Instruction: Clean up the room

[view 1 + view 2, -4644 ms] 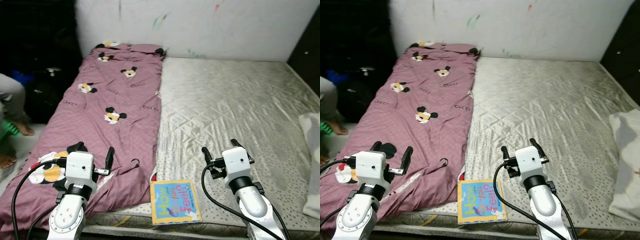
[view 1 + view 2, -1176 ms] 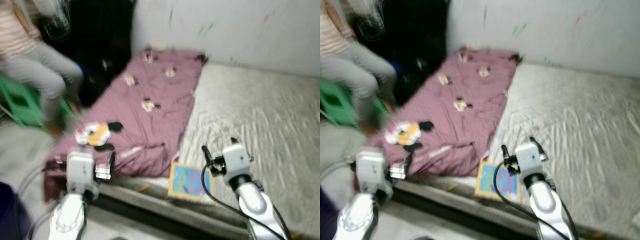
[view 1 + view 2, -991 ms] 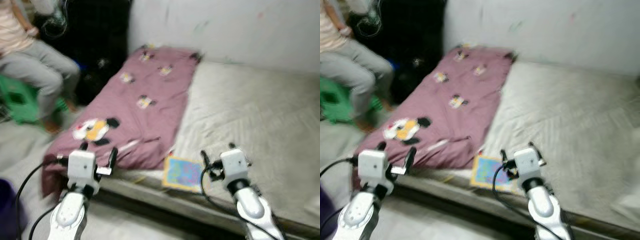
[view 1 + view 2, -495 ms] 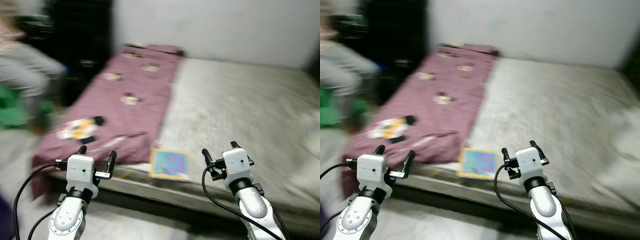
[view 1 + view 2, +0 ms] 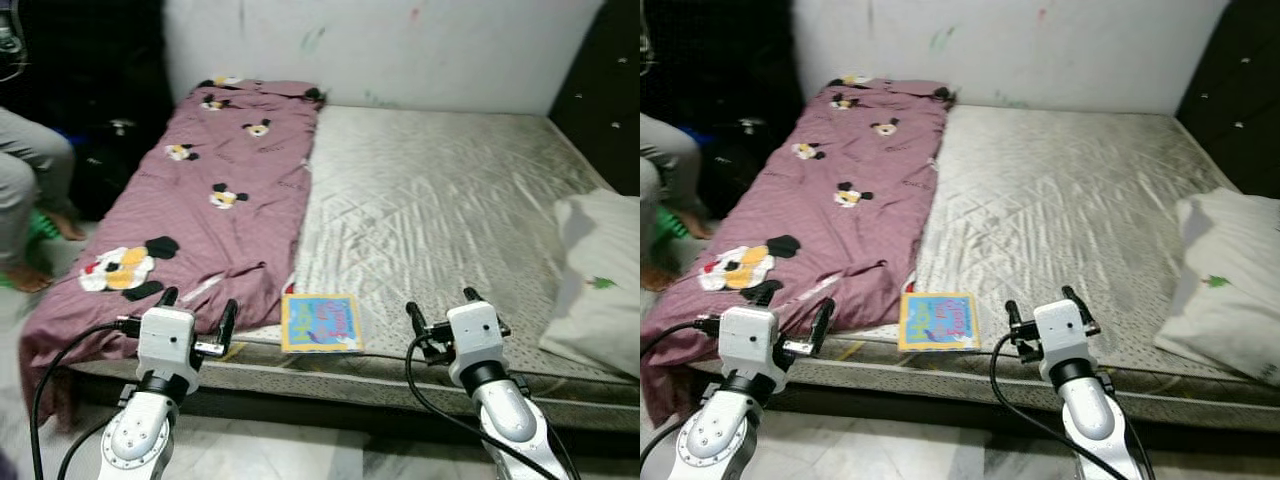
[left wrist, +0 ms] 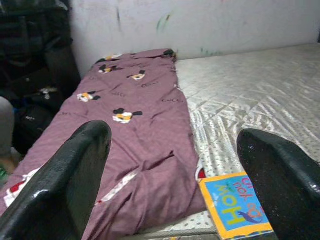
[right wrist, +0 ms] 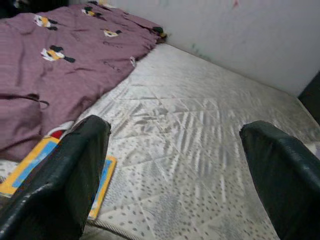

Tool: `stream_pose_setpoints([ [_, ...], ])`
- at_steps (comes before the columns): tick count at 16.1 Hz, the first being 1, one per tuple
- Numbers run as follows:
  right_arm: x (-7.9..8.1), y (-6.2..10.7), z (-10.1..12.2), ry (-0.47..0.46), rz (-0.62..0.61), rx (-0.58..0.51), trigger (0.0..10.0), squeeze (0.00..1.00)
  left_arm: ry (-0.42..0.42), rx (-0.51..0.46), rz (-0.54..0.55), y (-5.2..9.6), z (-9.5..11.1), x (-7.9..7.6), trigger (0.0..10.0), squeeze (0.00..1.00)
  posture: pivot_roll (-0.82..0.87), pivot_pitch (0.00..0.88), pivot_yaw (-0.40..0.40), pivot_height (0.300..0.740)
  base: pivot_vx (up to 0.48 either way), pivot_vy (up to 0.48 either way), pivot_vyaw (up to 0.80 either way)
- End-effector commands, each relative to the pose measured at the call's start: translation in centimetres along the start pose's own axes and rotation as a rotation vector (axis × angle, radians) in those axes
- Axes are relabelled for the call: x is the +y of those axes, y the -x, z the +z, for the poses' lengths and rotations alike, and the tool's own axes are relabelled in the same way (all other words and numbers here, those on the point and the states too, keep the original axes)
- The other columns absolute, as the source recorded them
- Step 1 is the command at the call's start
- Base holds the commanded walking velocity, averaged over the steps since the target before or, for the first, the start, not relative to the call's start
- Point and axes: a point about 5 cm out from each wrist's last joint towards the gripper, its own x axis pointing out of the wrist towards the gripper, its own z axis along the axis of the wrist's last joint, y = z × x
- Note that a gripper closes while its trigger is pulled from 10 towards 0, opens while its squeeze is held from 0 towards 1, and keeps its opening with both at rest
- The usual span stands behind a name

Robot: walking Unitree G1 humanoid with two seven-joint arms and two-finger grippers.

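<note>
A colourful children's book (image 5: 320, 322) lies flat at the front edge of the grey mattress (image 5: 440, 200), beside a purple blanket (image 5: 210, 190) with cartoon mouse prints that covers the mattress's left side. My left gripper (image 5: 196, 305) is held open in front of the bed, below the blanket's front corner. My right gripper (image 5: 440, 305) is open too, just right of the book and short of the mattress edge. Both hold nothing. The book (image 6: 235, 207) and the blanket (image 6: 135, 125) also appear between the left gripper's fingers (image 6: 65, 180).
A white pillow (image 5: 600, 265) lies at the mattress's right edge. A person's legs (image 5: 25, 190) are at the left, beside dark bags (image 5: 110, 150). A white wall (image 5: 380, 45) backs the bed. Tiled floor (image 5: 280, 455) runs along the front.
The camera has swung and steadied, so the bed is now seen squarely from a little farther back. Both grippers keep their open pose; nothing on the bed has moved.
</note>
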Motion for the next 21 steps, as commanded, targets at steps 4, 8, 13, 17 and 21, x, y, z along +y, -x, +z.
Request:
stream_pose_setpoints([
  [4, 0.1, -0.3, 0.3, -0.004, -0.009, -0.016, 10.0, 0.0, -0.003, -0.027, -0.01, -0.3, 0.7, -0.1, 10.0, 0.0, -0.02, 0.0, 0.015, 0.74, 0.0, -0.318, 0.0],
  [8, 0.3, -0.1, 0.2, -0.006, -0.007, -0.012, 10.0, 0.0, 0.003, -0.022, -0.017, 0.1, 0.6, -0.3, 10.0, 0.0, -0.02, 0.0, 0.012, 0.74, 0.0, -0.338, 0.0],
  [13, 0.5, -0.3, 0.3, 0.016, 0.0, -0.019, 10.0, 0.0, 0.004, -0.021, -0.025, -0.1, 0.6, -0.6, 10.0, 0.0, -0.02, 0.0, 0.014, 0.74, 0.0, -0.269, 0.0],
  [17, 0.5, -0.3, 0.2, 0.012, -0.003, -0.018, 10.0, 0.0, 0.043, -0.056, -0.082, -0.1, 1.1, -1.1, 10.0, 0.0, -0.02, 0.0, 0.017, 0.74, 0.0, 0.0, 0.0],
  [21, 0.5, -0.3, 0.2, 0.014, -0.004, -0.019, 10.0, 0.0, 0.043, -0.059, -0.085, -0.2, 1.1, -1.2, 10.0, 0.0, -0.02, 0.0, 0.014, 0.74, 0.277, 0.0, 0.0],
])
